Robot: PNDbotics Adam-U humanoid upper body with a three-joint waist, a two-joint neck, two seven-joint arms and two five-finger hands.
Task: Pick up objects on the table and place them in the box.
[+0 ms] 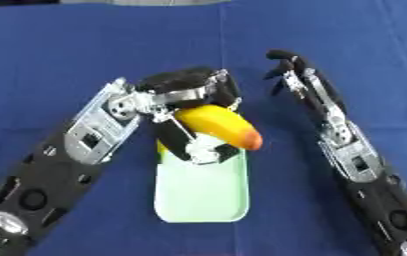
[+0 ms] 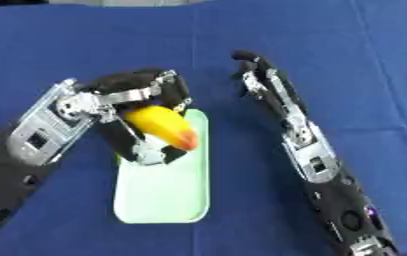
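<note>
Left hand (image 1: 189,92) over far end of pale green box (image 1: 202,197), fingers and thumb curled round yellow fruit (image 1: 217,125). Fruit elongated, yellow body shading to orange-red at tip; tip pointing toward near right, tilted downward. Fruit held above far part of box, not resting on box floor as far as visible; lower fingers (image 1: 198,150) wrapped under it and overlapping far rim. Box shallow, rounded rectangle, long axis running near to far, lying on blue tablecloth (image 1: 66,60); near part of interior bare.

Right hand (image 2: 252,70) stretched out over cloth to right of box, well clear of it, fingers relaxed and slightly bent, holding nothing. Right forearm running from lower right corner up toward centre. Left forearm entering from lower left.
</note>
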